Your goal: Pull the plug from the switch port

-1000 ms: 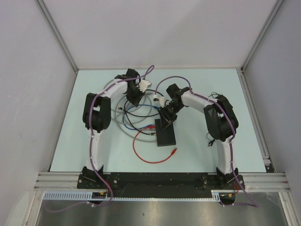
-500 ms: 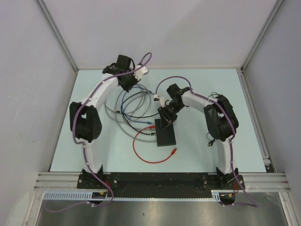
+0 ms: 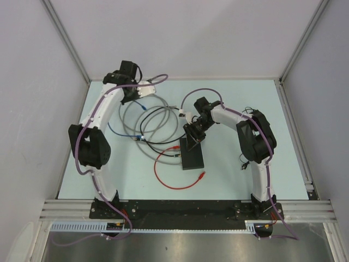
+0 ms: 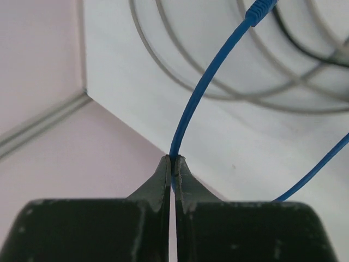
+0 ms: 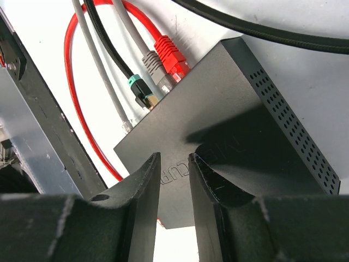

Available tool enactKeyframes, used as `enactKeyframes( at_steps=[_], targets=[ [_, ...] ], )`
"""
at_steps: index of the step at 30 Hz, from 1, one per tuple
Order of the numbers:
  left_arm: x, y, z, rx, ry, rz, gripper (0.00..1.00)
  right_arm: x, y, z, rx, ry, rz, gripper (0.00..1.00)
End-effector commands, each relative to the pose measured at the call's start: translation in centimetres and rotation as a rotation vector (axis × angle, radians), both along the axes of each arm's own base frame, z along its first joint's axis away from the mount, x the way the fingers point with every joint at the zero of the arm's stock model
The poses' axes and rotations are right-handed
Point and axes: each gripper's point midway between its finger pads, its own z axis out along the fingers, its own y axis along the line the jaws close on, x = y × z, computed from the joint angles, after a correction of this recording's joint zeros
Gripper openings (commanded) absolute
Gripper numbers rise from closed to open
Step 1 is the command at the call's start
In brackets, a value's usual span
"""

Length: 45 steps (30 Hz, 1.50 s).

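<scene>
Free blue plug, cable clamped tight in left gripper, upper left of switch; right gripper over switch, barely parted, empty.

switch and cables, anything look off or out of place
The blue cable is free of the switch: the left tool pinches it by the cord, not the plug, near the far-left corner. The red plug, grey plug and black plug are seated in their ports. Nothing looks damaged.
</scene>
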Motion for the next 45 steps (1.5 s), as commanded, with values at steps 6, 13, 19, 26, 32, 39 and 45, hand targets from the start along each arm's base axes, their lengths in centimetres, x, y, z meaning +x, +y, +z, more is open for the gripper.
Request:
enactKeyframes(
  at_steps=[6, 13, 19, 26, 32, 39, 45],
  targets=[
    [-2.7, 15.8, -3.0, 0.153, 0.192, 0.444, 0.03, 2.0, -2.5, -4.9, -0.146, -0.074, -0.016, 0.34],
    [-2.8, 13.8, -4.7, -0.062, 0.099, 0.577, 0.49, 2.1, -2.5, -4.6, -0.139, -0.08, -0.018, 0.35],
    [-2.9, -2.6, -1.8, -0.532, 0.118, 0.36, 0.59, 2.9, -2.3, -3.6, -0.123, -0.134, -0.038, 0.36],
    [-11.4, -15.2, -5.8, -0.878, 0.609, 0.199, 0.21, 2.8, -2.9, -3.3, -0.129, -0.125, -0.041, 0.36],
    [-16.6, -17.4, -12.2, -0.881, 0.823, 0.207, 0.1, 2.6, -3.7, -2.8, -0.137, -0.125, -0.079, 0.38],
    [-16.8, -18.7, -15.8, -0.864, 0.839, 0.232, 0.1, 2.7, -3.2, -1.9, -0.121, -0.152, -0.112, 0.38],
    [-14.2, -18.2, -17.7, -0.795, 0.744, 0.272, 0.11, 2.2, -2.9, -1.9, -0.128, -0.154, -0.098, 0.38]
  ],
)
